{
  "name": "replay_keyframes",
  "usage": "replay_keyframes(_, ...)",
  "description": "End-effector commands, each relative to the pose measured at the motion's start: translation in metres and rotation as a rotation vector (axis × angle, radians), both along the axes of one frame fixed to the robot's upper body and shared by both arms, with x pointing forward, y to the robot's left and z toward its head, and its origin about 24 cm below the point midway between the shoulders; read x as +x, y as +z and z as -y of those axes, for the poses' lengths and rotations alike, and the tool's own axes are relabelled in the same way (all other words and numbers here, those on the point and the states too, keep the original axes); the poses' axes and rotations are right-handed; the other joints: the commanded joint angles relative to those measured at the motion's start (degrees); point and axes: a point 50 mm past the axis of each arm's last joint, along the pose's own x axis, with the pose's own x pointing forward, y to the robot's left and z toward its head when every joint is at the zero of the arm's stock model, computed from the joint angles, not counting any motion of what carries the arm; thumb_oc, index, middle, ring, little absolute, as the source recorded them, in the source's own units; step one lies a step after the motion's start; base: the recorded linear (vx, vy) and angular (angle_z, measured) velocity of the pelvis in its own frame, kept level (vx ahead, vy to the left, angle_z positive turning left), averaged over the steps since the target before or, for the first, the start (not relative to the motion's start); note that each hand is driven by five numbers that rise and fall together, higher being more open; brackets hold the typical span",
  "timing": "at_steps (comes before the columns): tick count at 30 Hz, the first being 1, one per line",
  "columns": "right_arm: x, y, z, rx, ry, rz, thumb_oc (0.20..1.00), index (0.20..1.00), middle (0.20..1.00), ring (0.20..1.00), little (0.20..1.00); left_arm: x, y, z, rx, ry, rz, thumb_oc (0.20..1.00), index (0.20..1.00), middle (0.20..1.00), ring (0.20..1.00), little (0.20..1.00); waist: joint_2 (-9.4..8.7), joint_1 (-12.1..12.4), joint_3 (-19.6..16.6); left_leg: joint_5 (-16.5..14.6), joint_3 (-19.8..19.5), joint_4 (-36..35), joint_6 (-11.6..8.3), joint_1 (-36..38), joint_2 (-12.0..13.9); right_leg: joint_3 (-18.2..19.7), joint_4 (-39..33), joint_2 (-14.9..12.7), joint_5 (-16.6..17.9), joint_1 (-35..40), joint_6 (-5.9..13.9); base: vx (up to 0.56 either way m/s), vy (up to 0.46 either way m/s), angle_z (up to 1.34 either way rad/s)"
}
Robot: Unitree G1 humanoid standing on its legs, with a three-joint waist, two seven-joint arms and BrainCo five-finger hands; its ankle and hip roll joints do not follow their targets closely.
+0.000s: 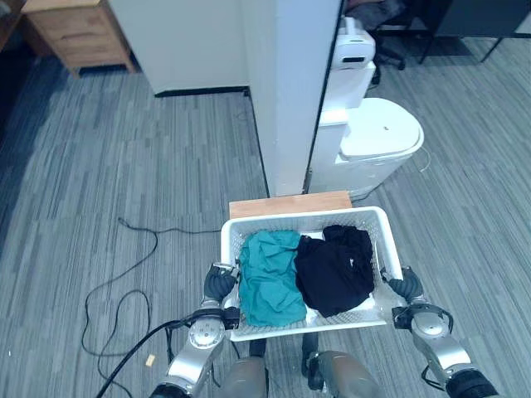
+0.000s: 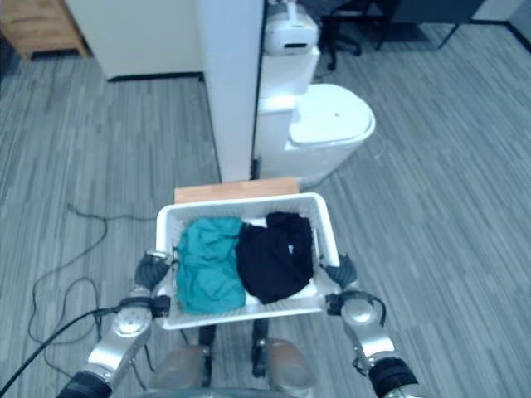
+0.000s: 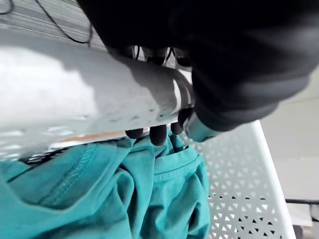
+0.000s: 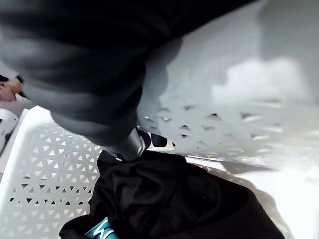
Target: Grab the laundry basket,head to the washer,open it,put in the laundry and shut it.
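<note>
Grey striped carpet [image 1: 99, 166] all around, with a white pillar [image 1: 286, 91] straight ahead and a white bin-like unit just beside it on the robot's right. So the white laundry basket [image 1: 303, 220] is up off the floor, carried in front of the robot between both hands, with a teal garment [image 1: 270, 278] on its left half and a black garment [image 1: 336, 267] on its right half, the two touching in the middle. The left hand [image 1: 221, 286] is clamped on the basket's left rim, and the left wrist view shows dark fingertips [image 3: 158, 134] hooked over the rim just above the teal cloth. The right hand [image 1: 406, 288] is on the right rim; the right wrist view has its fingers [image 4: 158, 140] poking through by the perforated wall, so I'd call that wrapped round the rim too. What could go wrong, in my opinion: the pillar sits straight ahead, just beyond the basket, so turning too tight could clip the far corner on it and twist the basket out of a grip. Also there's a loose black cable [image 1: 137, 257] snaking on the carpet to the left, a trip risk if the route swings that way. A wooden board [image 1: 290, 204] sits just beyond the basket, low down; can't tell what it belongs to. The head views give you the layout around the basket, but hide the finger wrap; the wrist views show that up close, plus the triangle-hole mesh of the walls, and no view shows the washer.
</note>
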Motion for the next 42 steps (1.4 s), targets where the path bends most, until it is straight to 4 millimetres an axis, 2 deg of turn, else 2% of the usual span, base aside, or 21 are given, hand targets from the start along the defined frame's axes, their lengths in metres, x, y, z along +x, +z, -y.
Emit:
replay_keyframes(1,0.017,0.05,-0.011,0.103,0.096,0.269,0.2,0.2,0.2,0.2,0.2,0.005,0.022,0.008,-0.108,-0.064,0.114,0.2,0.2,0.2,0.2,0.2,-0.65,-2.84,-4.41,-13.19,3.07,-0.42,3.43,5.12,-3.58,3.16,-9.02,-0.62,7.18,-1.78,4.64,-0.13,0.304,-0.72)
replay_keyframes(4,0.012,0.057,-0.022,0.14,0.125,0.305,0.2,0.2,0.2,0.2,0.2,0.0,0.03,0.002,-0.095,-0.073,0.137,0.2,0.2,0.2,0.2,0.2,-0.67,-4.27,-4.29,-12.37,10.38,-3.32,5.28,7.42,-3.03,6.71,-6.89,0.73,8.79,-4.19,7.68,-0.2,0.207,-1.93)
replay_keyframes(6,0.012,0.064,-0.027,0.157,0.133,0.339,0.2,0.2,0.2,0.2,0.2,0.0,0.035,-0.002,-0.1,-0.063,0.158,0.2,0.2,0.2,0.2,0.2,-0.12,-4.36,-3.32,-12.02,14.93,-4.24,5.33,8.17,-1.77,2.8,-3.96,0.49,7.78,-5.93,8.35,-0.15,0.042,-1.5)
replay_keyframes(9,0.013,0.072,-0.035,0.188,0.152,0.381,0.2,0.2,0.2,0.2,0.2,0.002,0.045,-0.002,-0.115,-0.061,0.202,0.2,0.2,0.2,0.2,0.2,0.92,-3.35,-3.77,-11.35,22.17,-4.85,4.65,8.79,0.58,-13.23,-1.15,-5.37,4.18,-4.84,6.54,-0.14,-0.027,-2.25)
replay_keyframes(10,0.013,0.072,-0.034,0.188,0.151,0.38,0.2,0.2,0.2,0.2,0.2,0.002,0.045,-0.002,-0.116,-0.061,0.201,0.2,0.2,0.2,0.2,0.2,0.96,-3.33,-3.7,-11.43,22.17,-4.83,4.63,8.9,0.61,-13.23,-0.97,-5.37,4.03,-4.8,6.54,-0.07,-0.059,-0.87)
replay_keyframes(11,0.01,0.075,-0.034,0.182,0.163,0.391,0.2,0.2,0.2,0.2,0.2,0.001,0.046,-0.002,-0.129,-0.061,0.207,0.2,0.2,0.2,0.2,0.2,1.54,-3.75,-4.48,-11.72,26.12,-5.47,4.78,10.18,1.78,-16.57,1.27,-7.13,2.83,-4.11,5.47,0.04,-0.055,-0.97)
replay_keyframes(15,0.008,0.082,-0.036,0.172,0.189,0.415,0.2,0.2,0.2,0.2,0.2,0.003,0.047,0.003,-0.142,-0.086,0.209,0.2,0.2,0.2,0.2,0.2,3.1,-4.47,-5.26,-13.83,32.62,-5.42,4.36,12.77,3.95,-19.9,4.73,-10.83,1.27,-2.72,6.25,0.06,-0.11,-1.64)
replay_keyframes(18,0.004,0.081,-0.034,0.173,0.192,0.405,0.2,0.2,0.2,0.2,0.2,0.006,0.047,0.015,-0.165,-0.138,0.203,0.2,0.2,0.2,0.2,0.2,2.73,-5.67,-6.34,-14.88,35.14,-1.27,2.48,12.44,5.43,-18.63,1.15,-9.58,0.24,-1.08,5.58,0.18,-0.216,-0.97)
replay_keyframes(20,0.001,0.081,-0.032,0.181,0.187,0.404,0.2,0.2,0.2,0.2,0.2,0.006,0.046,0.024,-0.192,-0.167,0.191,0.2,0.2,0.2,0.2,0.2,2.04,-6.26,-5.72,-16.39,35.21,9.81,1.66,10.12,8.66,-15.82,-1.3,-7.4,-0.82,1.05,3.95,0.27,-0.309,-0.52)
replay_keyframes(22,0.002,0.082,-0.03,0.168,0.195,0.398,0.2,0.2,0.2,0.2,0.2,0.006,0.045,0.029,-0.209,-0.177,0.186,0.2,0.2,0.2,0.2,0.2,2.05,-5.78,-4.72,-14.59,32.67,19.79,1.03,6.91,11.14,-13.63,-2.67,-5.3,-2.1,2.9,1.97,0.25,-0.261,-0.72)
replay_keyframes(23,0.002,0.082,-0.029,0.163,0.196,0.393,0.2,0.2,0.2,0.2,0.2,0.006,0.043,0.032,-0.217,-0.18,0.178,0.2,0.2,0.2,0.2,0.2,2.04,-4.99,-4.19,-13.26,29.75,23.67,0.72,4.09,10.91,-12.56,-4.02,-4.17,-2.58,4.14,1.17,0.16,-0.203,-1.1)
replay_keyframes(24,0.003,0.083,-0.029,0.161,0.204,0.392,0.2,0.2,0.2,0.2,0.2,0.005,0.042,0.032,-0.219,-0.175,0.171,0.2,0.2,0.2,0.2,0.2,1.24,-3.91,-3.7,-12.32,26.88,24.79,1.84,0.09,7.9,-11.52,-4.99,-4.27,-1.85,4.36,0.3,0.28,-0.132,-1.13)
replay_keyframes(25,0.002,0.083,-0.03,0.143,0.227,0.387,0.2,0.2,0.2,0.2,0.2,-0.001,0.037,0.032,-0.234,-0.162,0.15,0.2,0.2,0.2,0.2,0.2,1.09,-1.47,-3.19,-13.35,19.65,22.31,2.52,-5.11,2.45,-8.26,-5.98,-3.27,-2.35,5.9,0.75,0.31,-0.056,-0.73)
replay_keyframes(27,0.002,0.082,-0.03,0.144,0.234,0.384,0.2,0.2,0.2,0.2,0.2,-0.004,0.033,0.029,-0.233,-0.145,0.133,0.2,0.2,0.2,0.2,0.2,1.01,0.47,-2.94,-12.48,16.19,17.24,2.61,-8.27,-0.12,-6.08,-7.39,-2.72,-2.83,7.45,1.57,0.32,-0.01,-0.86)
replay_keyframes(29,0.002,0.082,-0.03,0.143,0.233,0.383,0.2,0.2,0.2,0.2,0.2,-0.006,0.032,0.028,-0.23,-0.145,0.126,0.2,0.2,0.2,0.2,0.2,1.05,1.13,-3.06,-10.34,15.18,14.44,2.39,-9.62,-0.87,-5.45,-8.1,-2.29,-2.88,8.13,1.65,0.21,-0.014,-1.34)
replay_keyframes(31,0.004,0.082,-0.029,0.143,0.229,0.383,0.2,0.2,0.2,0.2,0.2,-0.008,0.029,0.025,-0.224,-0.138,0.111,0.2,0.2,0.2,0.2,0.2,2.31,3.21,-3.4,-2.95,12.43,3.96,1.15,-11.76,-1.63,-3.07,-9.16,0.55,-4.66,11.22,1.65,0.49,0.007,-0.51)
replay_keyframes(35,0.006,0.085,-0.032,0.172,0.231,0.401,0.2,0.2,0.2,0.2,0.2,-0.006,0.031,0.02,-0.206,-0.13,0.123,0.2,0.2,0.2,0.2,0.2,2.13,5.58,-4.35,-0.06,13.9,-0.04,1.52,-13.58,-0.61,0.31,-8.88,1.31,-8.27,16.43,1.89,0.53,0.083,-0.54)
replay_keyframes(36,0.006,0.084,-0.035,0.181,0.243,0.402,0.2,0.2,0.2,0.2,0.2,-0.007,0.031,0.017,-0.199,-0.12,0.124,0.2,0.2,0.2,0.2,0.2,1.22,6.48,-5.1,-0.71,13.72,2.46,2.18,-14.55,-1.1,0.37,-8.54,-0.16,-8.3,17.66,2.78,0.77,0.229,-0.64)
replay_keyframes(39,0.012,0.088,-0.05,0.208,0.292,0.422,0.2,0.2,0.2,0.2,0.2,-0.005,0.036,0.011,-0.164,-0.13,0.141,0.2,0.2,0.2,0.2,0.2,-0.33,6.98,-5.71,-5.02,14.71,5.84,5.02,-11.51,-1.45,2.42,5.83,-3.27,-4.08,12.93,6.21,0.52,0.172,-1.19)
replay_keyframes(40,0.015,0.089,-0.056,0.205,0.314,0.429,0.2,0.2,0.2,0.2,0.2,-0.005,0.04,0.006,-0.143,-0.122,0.156,0.2,0.2,0.2,0.2,0.2,-0.31,6.6,-5.5,-7.39,15.81,4.91,5.93,-7.02,-1.41,1.08,10.97,-4.81,-0.52,8.4,7.73,0.43,0.139,-1.06)
replay_keyframes(42,0.018,0.094,-0.058,0.199,0.337,0.442,0.2,0.2,0.2,0.2,0.2,-0.003,0.046,0.004,-0.14,-0.121,0.183,0.2,0.2,0.2,0.2,0.2,1.04,5.21,-5.43,-10.29,16.8,1.67,6.04,-0.37,-1.0,-4.14,8.95,-5.95,0.21,0.68,6.81,0.58,0.145,-0.78)
